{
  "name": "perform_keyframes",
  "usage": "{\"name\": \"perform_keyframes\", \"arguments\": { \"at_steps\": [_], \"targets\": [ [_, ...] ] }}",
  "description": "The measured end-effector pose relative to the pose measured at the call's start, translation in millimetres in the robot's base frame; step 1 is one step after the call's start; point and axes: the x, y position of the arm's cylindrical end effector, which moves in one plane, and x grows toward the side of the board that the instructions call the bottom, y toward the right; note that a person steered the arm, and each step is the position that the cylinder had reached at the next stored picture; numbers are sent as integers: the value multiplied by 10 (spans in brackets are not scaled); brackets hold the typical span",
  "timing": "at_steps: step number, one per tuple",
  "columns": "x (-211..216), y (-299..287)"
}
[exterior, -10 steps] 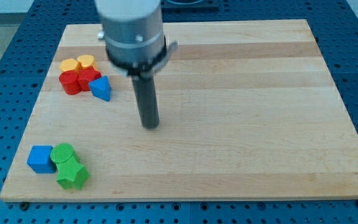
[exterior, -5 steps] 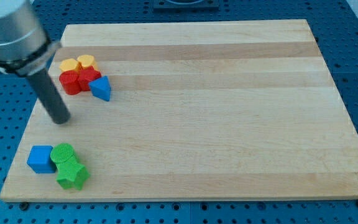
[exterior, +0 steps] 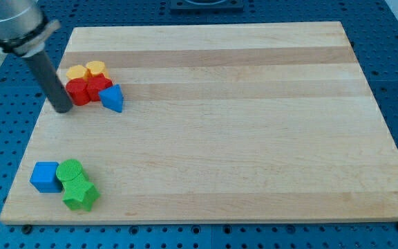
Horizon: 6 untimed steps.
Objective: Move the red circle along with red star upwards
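Observation:
The red circle [exterior: 78, 92] and the red star [exterior: 99, 87] sit side by side near the view's upper left on the wooden board [exterior: 254, 124]. My tip [exterior: 63, 108] is just left of and slightly below the red circle, close to it or touching it. The rod leans up to the view's left. A blue triangle [exterior: 112, 98] touches the red star on its lower right. A yellow block [exterior: 78, 72] and a second yellow block [exterior: 96, 68] lie just above the red pair.
A blue cube [exterior: 45, 176], a green circle [exterior: 70, 170] and a green star [exterior: 80, 194] are grouped at the view's lower left. The board's left edge runs close to my tip.
My tip swept from the board's middle to the far left, then moved up and very slightly left to the red circle's lower left. The blocks have not moved.

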Motion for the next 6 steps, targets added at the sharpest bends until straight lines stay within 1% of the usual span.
{"name": "perform_keyframes", "arguments": {
  "at_steps": [1, 3, 4, 5, 6],
  "targets": [
    [0, 109],
    [-18, -219],
    [-289, -121],
    [-290, 25],
    [-291, 380]
  ]
}}
